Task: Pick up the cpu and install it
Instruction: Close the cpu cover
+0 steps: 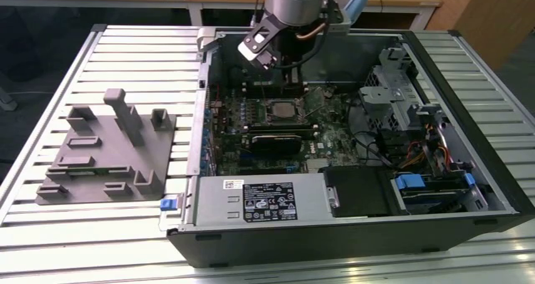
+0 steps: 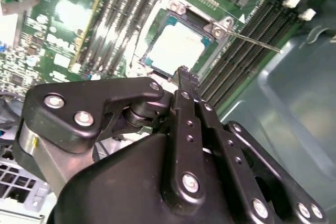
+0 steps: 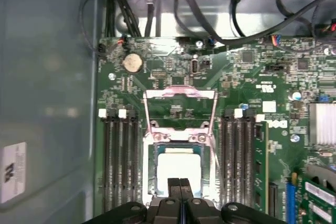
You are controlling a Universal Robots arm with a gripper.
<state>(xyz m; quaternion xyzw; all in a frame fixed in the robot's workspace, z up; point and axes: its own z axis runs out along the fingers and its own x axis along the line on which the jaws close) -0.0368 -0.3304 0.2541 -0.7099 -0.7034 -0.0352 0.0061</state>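
Fingers (image 3: 174, 190) were clenched together, grasping nothing, poised just above the cpu (image 3: 178, 163), which lay seated in the open socket (image 3: 181, 139).

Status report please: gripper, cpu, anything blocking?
Gripper shut, empty, tips at the cpu's edge. Cpu lies flat in the socket. Load plate swung open; nothing blocking.

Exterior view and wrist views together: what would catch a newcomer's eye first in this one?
The open case dominates the exterior view, with the arm over it and a grey tray on the table at that view's left. In the first wrist view the cpu lies seated in the board, its frame swung open, and the shut hand hangs right at its edge.
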